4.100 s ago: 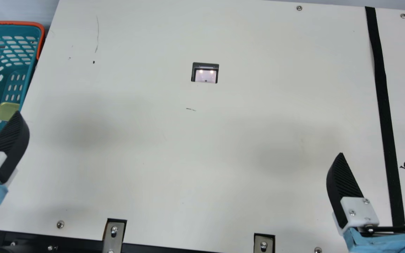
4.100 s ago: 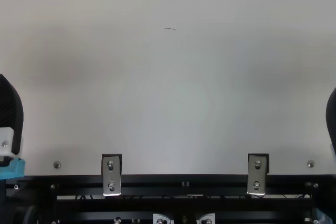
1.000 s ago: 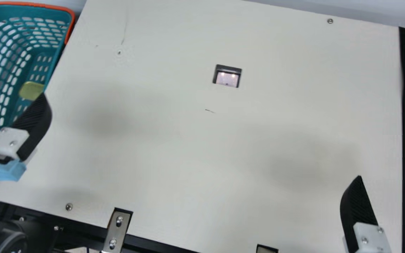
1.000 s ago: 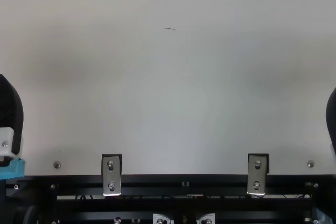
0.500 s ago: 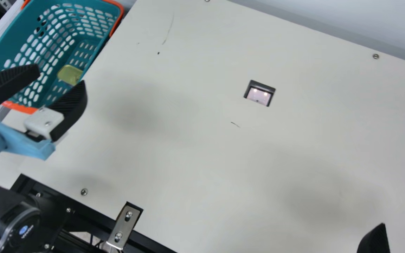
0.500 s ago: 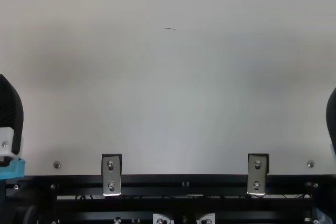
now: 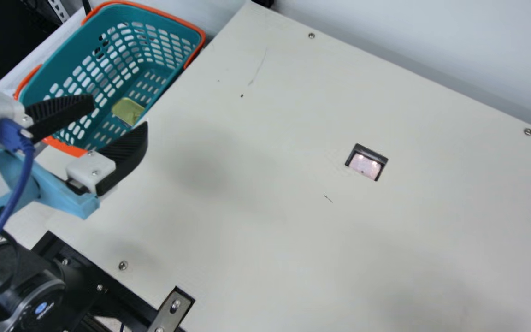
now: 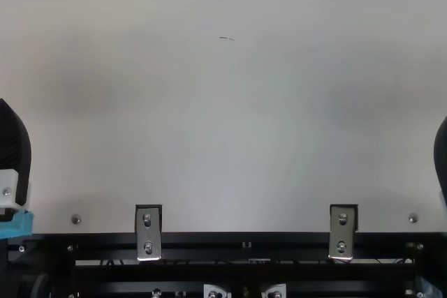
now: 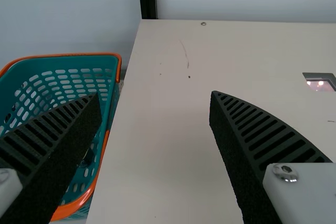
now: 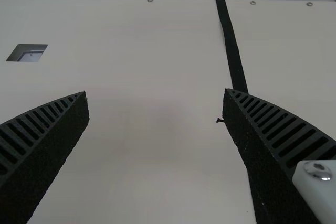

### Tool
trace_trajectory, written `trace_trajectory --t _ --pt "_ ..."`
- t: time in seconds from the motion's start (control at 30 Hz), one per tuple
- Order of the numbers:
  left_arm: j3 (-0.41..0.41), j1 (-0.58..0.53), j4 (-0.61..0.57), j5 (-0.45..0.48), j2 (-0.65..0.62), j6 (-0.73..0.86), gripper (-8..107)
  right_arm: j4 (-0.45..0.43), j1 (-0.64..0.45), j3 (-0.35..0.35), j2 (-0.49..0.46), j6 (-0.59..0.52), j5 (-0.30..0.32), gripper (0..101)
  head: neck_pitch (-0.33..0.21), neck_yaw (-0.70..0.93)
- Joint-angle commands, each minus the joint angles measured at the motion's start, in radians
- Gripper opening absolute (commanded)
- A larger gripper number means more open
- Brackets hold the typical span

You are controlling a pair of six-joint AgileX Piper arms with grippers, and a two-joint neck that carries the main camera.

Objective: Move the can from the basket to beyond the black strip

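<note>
Two metal brackets [image 8: 148, 234] at near edge of cream surface [image 8: 230, 130]. Left claw [image 7: 119, 114]: fingers apart, nothing between them. Right claw [image 8: 441, 158]: fingers likewise apart, grip vacant. Teal basket [image 7: 127, 14], orange rim, beside the surface's left edge. Can [image 7: 126, 109] low inside it, near the surface-side wall; yellow-green face, roughly rectangular, corners rounded, one side cut off by the basket's edge; small mark near that side, too small to identify. Black strip [image 10: 231, 45] runs toward the far edge, right side.
</note>
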Motion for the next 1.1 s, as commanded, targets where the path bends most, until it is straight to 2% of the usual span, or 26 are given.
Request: trace_trajectory --t 0.0,0.13,0.7,0.73,0.77,0.87,1.07 --pt "0.000 0.000 0.000 0.000 0.000 0.000 90 0.000 0.000 0.000 0.000 0.000 0.000 101 -0.044 0.032" --pt "0.000 0.000 0.000 0.000 0.000 0.000 90 0.000 0.000 0.000 0.000 0.000 0.000 101 -0.065 0.048" --pt "-0.003 0.001 -0.002 0.003 0.001 -0.001 90 0.000 0.000 0.000 0.000 0.000 0.000 101 -0.065 0.048" --pt "0.006 -0.038 0.048 0.064 -0.068 -0.056 90 0.000 0.000 0.000 0.000 0.000 0.000 101 -0.065 0.048" --pt "0.005 -0.046 0.062 0.079 -0.082 -0.073 90 0.000 0.000 0.000 0.000 0.000 0.000 101 -0.065 0.048" --pt "-0.017 -0.067 0.110 0.101 -0.079 -0.130 90 0.000 0.000 0.000 0.000 0.000 0.000 101 -0.065 0.048" --pt "-0.098 -0.155 0.296 0.155 -0.024 -0.336 90 0.000 0.000 0.000 0.000 0.000 0.000 101 -0.065 0.048"
